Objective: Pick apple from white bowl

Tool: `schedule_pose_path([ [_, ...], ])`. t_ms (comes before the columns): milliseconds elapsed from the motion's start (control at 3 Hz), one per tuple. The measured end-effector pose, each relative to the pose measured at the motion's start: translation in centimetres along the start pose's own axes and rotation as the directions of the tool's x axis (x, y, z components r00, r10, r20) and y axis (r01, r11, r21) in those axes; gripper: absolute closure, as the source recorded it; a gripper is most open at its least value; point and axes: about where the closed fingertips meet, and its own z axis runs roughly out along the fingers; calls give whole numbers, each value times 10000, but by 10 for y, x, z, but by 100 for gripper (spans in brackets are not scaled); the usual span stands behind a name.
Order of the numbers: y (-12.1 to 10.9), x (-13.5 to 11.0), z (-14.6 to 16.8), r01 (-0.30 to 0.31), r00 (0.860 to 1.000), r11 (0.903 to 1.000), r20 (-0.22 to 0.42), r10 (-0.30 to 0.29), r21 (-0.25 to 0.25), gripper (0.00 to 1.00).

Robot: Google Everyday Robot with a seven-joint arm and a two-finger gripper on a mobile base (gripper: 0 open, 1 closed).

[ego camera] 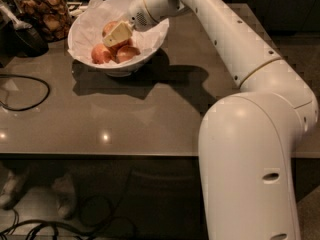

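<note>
Gripper (pixel 118 34) inside white bowl (pixel 152 51) at table's (pixel 150 114) 11 o'clock, lying over the apple (pixel 108 27) (grasp state: cannot tell). Apple near bowl centre, smaller apples (pixel 100 55) at its 6 o'clock

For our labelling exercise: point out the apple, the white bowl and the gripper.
apple (pixel 109 28): camera view, upper left skin.
white bowl (pixel 122 69): camera view, front outer wall.
gripper (pixel 117 35): camera view, its tip, inside the bowl by the apple.
</note>
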Motion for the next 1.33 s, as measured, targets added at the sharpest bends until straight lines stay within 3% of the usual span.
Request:
schedule_pose_path([
  [667, 0, 0, 0, 0, 10000, 10000, 0, 0, -1, 88],
  [1000, 0, 0, 0, 0, 10000, 10000, 0, 0, -1, 100],
  [1333, 2, -5, -10, -500, 9986, 9986, 148, 502, -173, 100],
])
